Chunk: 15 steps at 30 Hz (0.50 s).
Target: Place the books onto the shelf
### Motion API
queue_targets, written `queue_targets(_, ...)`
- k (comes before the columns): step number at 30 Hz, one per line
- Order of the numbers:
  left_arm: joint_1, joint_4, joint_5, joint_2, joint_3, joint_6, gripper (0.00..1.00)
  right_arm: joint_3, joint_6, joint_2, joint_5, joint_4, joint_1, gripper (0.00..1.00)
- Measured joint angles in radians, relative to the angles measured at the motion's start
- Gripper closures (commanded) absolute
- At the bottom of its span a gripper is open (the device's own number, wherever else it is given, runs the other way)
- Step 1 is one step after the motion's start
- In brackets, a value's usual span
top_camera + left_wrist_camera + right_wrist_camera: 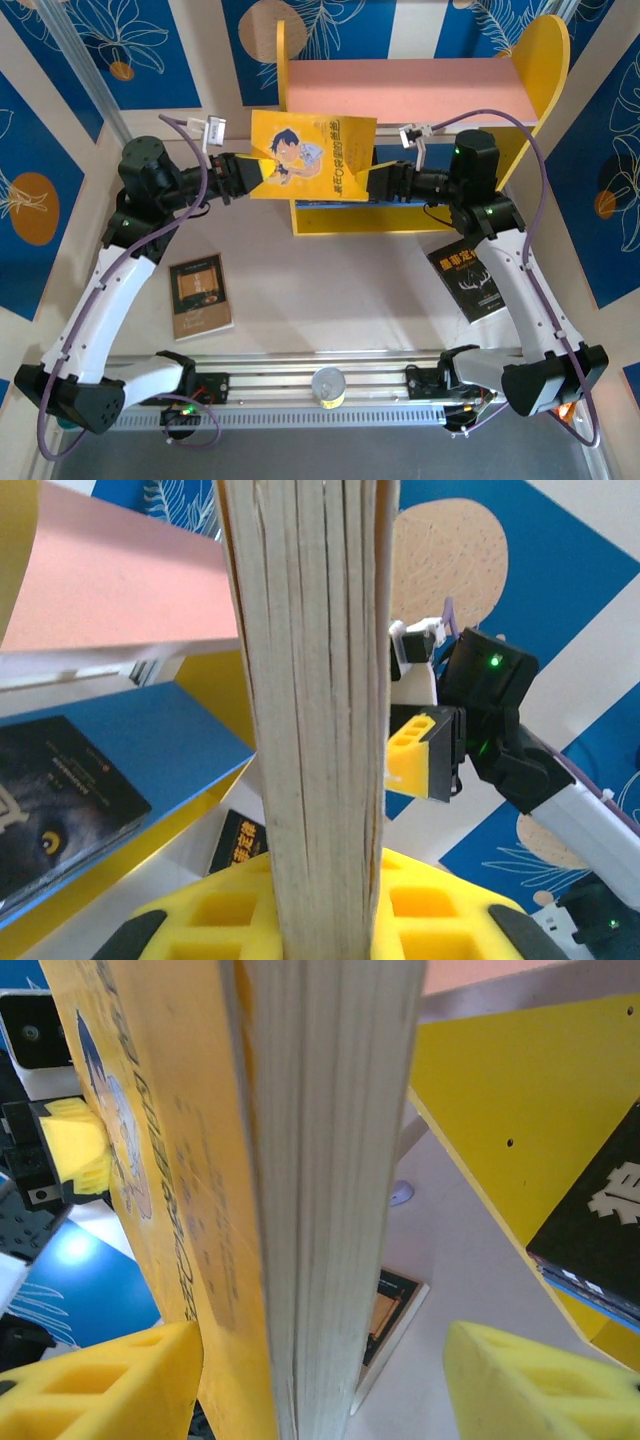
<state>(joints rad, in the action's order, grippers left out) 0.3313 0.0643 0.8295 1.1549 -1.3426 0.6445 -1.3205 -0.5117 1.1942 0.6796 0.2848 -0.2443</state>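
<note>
Left jaws clamp the yellow book (312, 158) just before the shelf (420, 92); right jaws stand wide astride its other edge.

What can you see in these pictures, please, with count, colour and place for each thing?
Shelf: one, pink, yellow and blue, far side of table.
Yellow book: one, yellow, held in front of shelf.
Tan book: one, tan, flat on table, left.
Black book: one, black, flat on table, right.
Shelved book: one, black, on shelf's blue lower part.
Round thing: one, silver and yellow, near edge, middle.
Left gripper: one, yellow pads, shut on yellow book.
Right gripper: one, yellow pads, open around yellow book.
</note>
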Motion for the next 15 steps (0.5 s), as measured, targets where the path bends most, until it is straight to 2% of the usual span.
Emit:
queue_targets(6,0.000,-0.134,-0.023,0.021,0.019,0.076,1.00,-0.002,-0.061,0.006,0.000,-0.024,0.000,0.40)
queue_targets(15,0.002,-0.308,-0.044,0.078,0.062,0.196,1.00,-0.021,-0.150,0.035,0.001,-0.102,0.000,0.53)
